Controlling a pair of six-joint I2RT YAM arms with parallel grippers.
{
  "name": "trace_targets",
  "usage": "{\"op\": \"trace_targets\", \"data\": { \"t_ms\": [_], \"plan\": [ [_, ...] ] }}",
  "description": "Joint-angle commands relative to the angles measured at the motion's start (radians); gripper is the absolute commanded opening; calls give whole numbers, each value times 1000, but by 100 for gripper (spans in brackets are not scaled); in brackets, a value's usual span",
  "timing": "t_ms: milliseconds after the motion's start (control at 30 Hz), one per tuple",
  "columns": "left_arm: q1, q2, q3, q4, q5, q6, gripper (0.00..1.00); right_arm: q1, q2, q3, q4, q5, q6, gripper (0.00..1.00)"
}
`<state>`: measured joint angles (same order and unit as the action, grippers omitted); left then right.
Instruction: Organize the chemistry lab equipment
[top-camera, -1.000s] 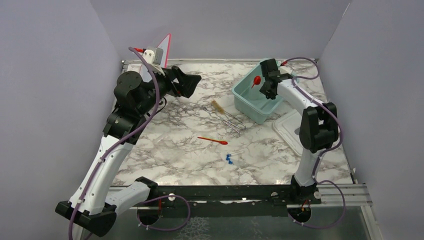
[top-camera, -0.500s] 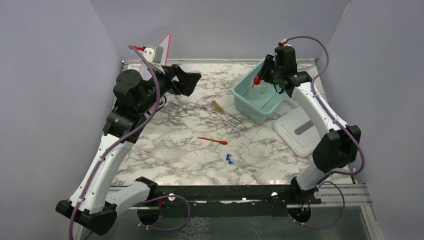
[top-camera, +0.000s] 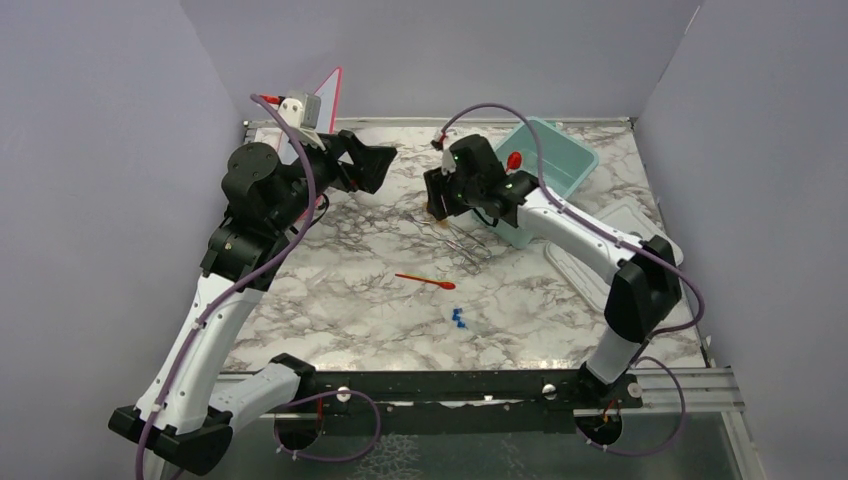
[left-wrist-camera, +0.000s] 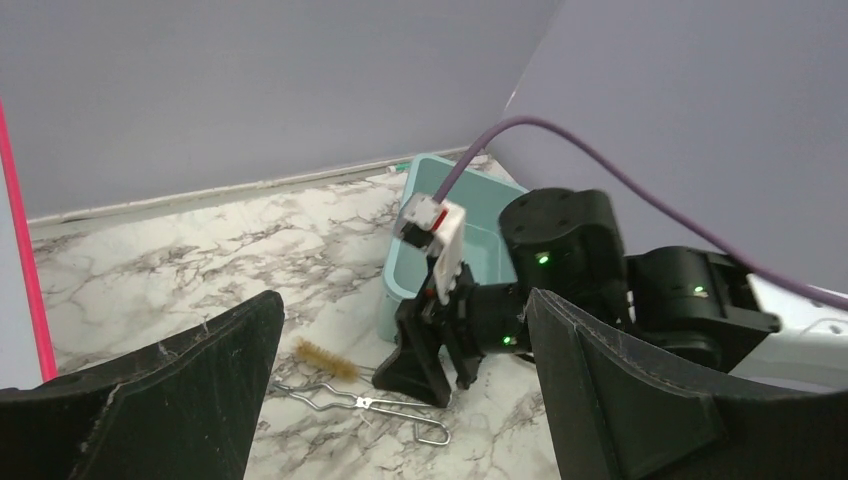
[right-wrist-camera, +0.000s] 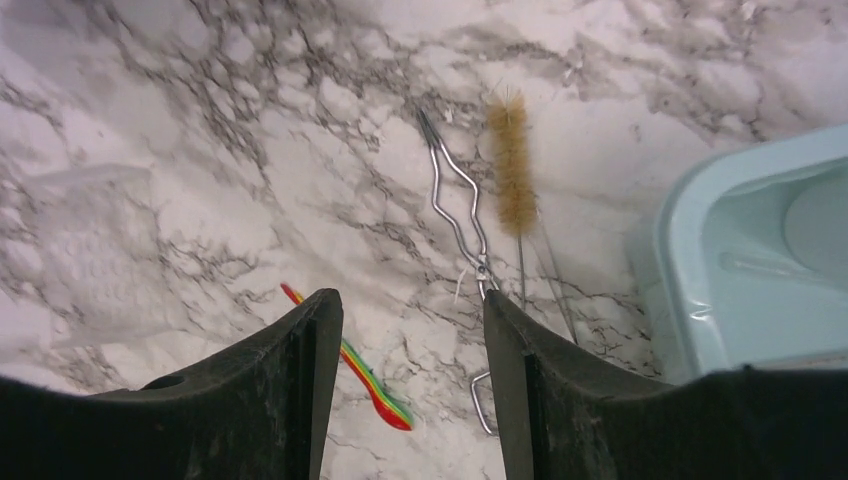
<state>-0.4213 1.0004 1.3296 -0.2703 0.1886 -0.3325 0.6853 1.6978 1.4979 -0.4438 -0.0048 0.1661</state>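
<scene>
Two grippers stand with jaws apart and nothing between them: the left gripper, spread wide, hangs high near the back left corner. The right gripper, moderately parted, hovers above the counter over the tan-bristled wire brush and the metal tongs, which lie side by side just beside the pale teal tub. The red funnel sits in that tub, while the thin red-orange spatula and the blue-capped clear tubes lie nearer the arm bases.

Teal tub; white lid; whiteboard
</scene>
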Motion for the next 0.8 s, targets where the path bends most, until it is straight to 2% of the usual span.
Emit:
{"op": "trace_targets", "data": {
  "t_ms": [0, 33, 67, 167, 267, 333, 500, 767],
  "plan": [
    [-5, -26, 2, 12, -22, 2, 94, 33, 85, -20, -50, 79, -26, 58],
    [-5, -25, 2, 12, -24, 4, 94, 39, 103, -20, -49, 97, -15, 53],
    [-5, -26, 3, 11, -26, 4, 94, 43, 125, -16, -52, 121, 1, 43],
    [-6, -22, 8, 11, -26, 6, 95, 49, 188, 3, -49, 209, 21, 27],
    [-5, -21, 17, 8, -23, 13, 94, 48, 259, 48, -75, 348, 57, 26],
    [-5, -21, 23, 4, -27, 18, 94, 48, 305, 80, -93, 383, 48, 25],
    [-5, -22, 28, -2, -37, 28, 94, 48, 393, 116, -105, 405, 27, 26],
    [-5, -30, 24, -8, -52, 42, 94, 48, 437, 106, -93, 376, 12, 20]
  ]
}}
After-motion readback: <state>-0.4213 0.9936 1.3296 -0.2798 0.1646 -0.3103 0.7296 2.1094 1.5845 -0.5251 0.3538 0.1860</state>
